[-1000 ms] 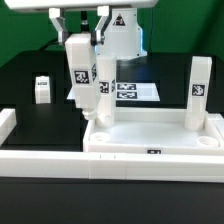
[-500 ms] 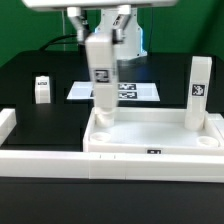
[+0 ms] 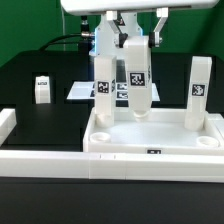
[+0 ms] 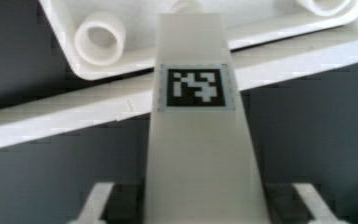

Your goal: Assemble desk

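Currently, my end effector [image 3: 135, 42] is partway closed, clamping a tagged white leg [image 3: 137, 88] upright, lower end over the tabletop [image 3: 150, 140]; contact unclear.

Bright, even light pouring down from above in the exterior view, and the white tabletop [image 3: 125, 142] is close to blown out, its rim edges melting into one another. The black desk [image 3: 40, 125] swallows the light, giving just a faint grey sheen, with shadows soft and short. The whole picture is coarse and soft. Over to the wrist view: the leg [image 4: 197, 150] runs up the middle of the frame, lit on its face, its tag [image 4: 197, 85] slightly smeared, the fingers [image 4: 101, 203] beside it plainly out of focus.
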Available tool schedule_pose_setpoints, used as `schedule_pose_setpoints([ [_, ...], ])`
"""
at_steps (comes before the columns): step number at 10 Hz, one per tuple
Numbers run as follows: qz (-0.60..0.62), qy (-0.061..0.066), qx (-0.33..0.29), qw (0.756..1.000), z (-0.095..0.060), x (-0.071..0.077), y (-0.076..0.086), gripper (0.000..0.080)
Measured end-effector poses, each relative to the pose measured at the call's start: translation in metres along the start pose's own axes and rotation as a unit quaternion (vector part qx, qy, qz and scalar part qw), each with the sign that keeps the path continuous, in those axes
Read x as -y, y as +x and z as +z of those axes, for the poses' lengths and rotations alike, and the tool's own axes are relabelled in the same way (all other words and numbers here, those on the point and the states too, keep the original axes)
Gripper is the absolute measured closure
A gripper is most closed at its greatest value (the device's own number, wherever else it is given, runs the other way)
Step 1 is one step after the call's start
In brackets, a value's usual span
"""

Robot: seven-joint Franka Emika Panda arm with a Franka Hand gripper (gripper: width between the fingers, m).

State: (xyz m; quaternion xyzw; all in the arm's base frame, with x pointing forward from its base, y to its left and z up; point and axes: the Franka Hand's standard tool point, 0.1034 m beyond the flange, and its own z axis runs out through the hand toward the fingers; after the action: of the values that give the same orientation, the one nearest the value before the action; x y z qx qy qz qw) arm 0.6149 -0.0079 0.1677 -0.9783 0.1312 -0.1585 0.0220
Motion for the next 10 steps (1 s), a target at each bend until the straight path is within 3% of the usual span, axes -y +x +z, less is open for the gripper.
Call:
schedule_pose_setpoints([
  [1,-0.005,-0.001,-0.004,1.0,0.0,0.002,0.0,0.0511],
  [3,-0.034,0.002,-0.062,0.998,0.0,0.022,-0.004,0.0511],
  [4,-0.042,0.003,-0.042,0.998,0.002,0.03,-0.011,0.0511],
  [9,-0.021,0.007,-0.047,0.999,0.001,0.032,-0.008,0.0509],
  [10,-0.042,0.005,-0.046,0.998,0.002,0.04,-0.011,0.0509],
])
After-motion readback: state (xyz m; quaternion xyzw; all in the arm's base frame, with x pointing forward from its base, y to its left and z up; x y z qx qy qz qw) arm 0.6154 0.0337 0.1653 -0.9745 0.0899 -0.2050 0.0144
